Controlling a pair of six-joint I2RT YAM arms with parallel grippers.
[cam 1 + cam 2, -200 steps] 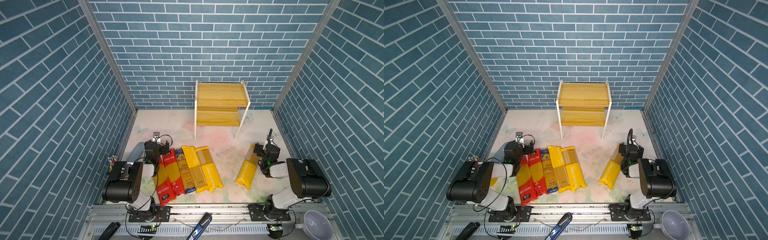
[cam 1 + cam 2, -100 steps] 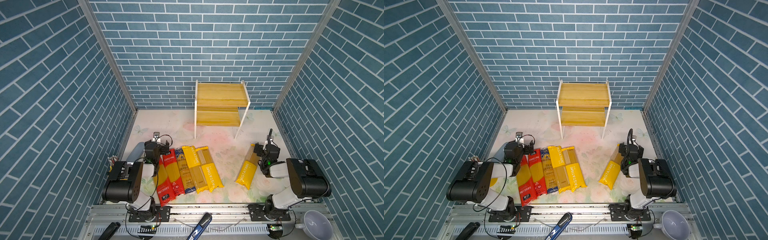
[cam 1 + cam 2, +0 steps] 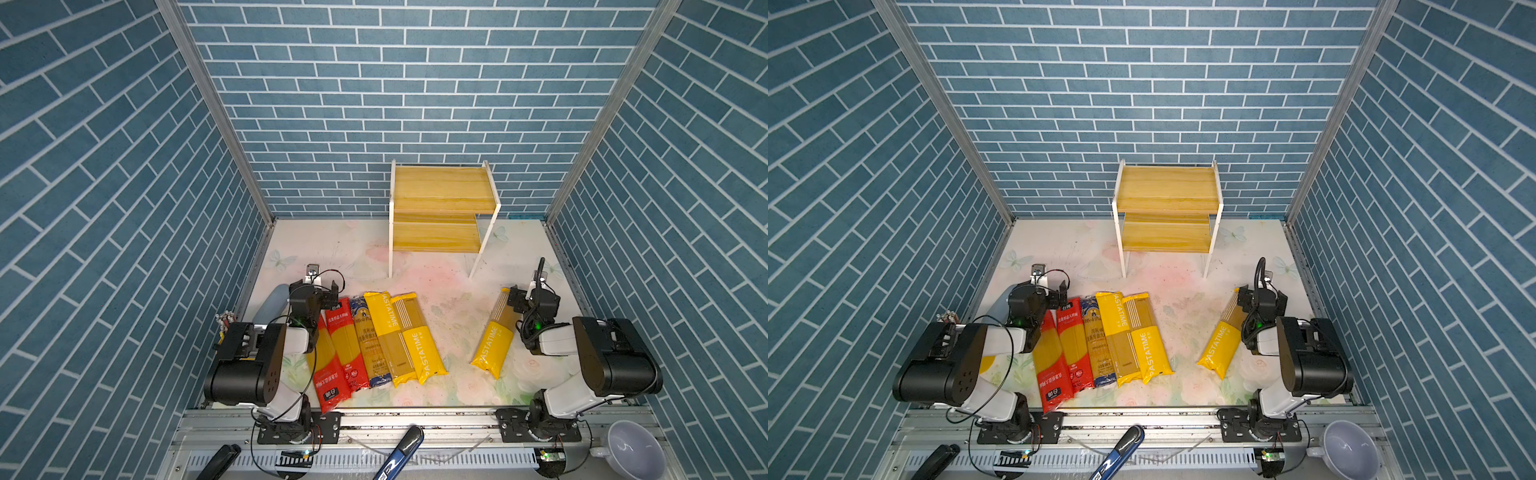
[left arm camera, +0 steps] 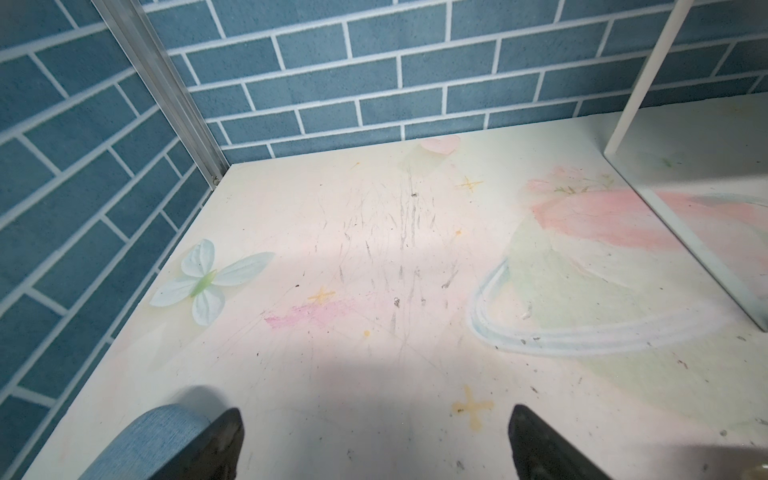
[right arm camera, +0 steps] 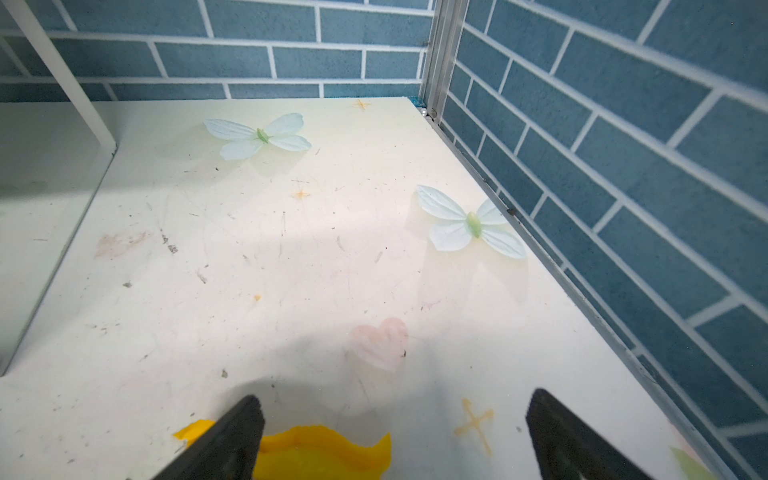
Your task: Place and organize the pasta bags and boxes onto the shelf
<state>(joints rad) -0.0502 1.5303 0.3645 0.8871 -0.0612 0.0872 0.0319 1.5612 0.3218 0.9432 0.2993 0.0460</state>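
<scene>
In both top views five pasta packs lie side by side at the front left: two red-ended [image 3: 345, 340], one dark-blue-ended [image 3: 370, 340] and two yellow PASTATIME packs [image 3: 419, 345]. A third yellow pack [image 3: 492, 340] lies alone at the right. The two-tier wooden shelf [image 3: 440, 191] stands bare against the back wall. My left gripper [image 3: 313, 289] hovers open at the far end of the red packs; the left wrist view shows only floor between its fingers [image 4: 376, 440]. My right gripper [image 5: 395, 419] is open too, with the lone yellow pack's crimped end [image 5: 324, 449] beside one fingertip.
A grey-blue oblong case [image 3: 270, 305] lies by the left wall beside the left arm. White shelf legs [image 4: 640, 83] stand ahead of both grippers. Brick walls close in three sides. A grey cup [image 3: 631, 451] and a blue tool [image 3: 399, 453] sit beyond the front rail.
</scene>
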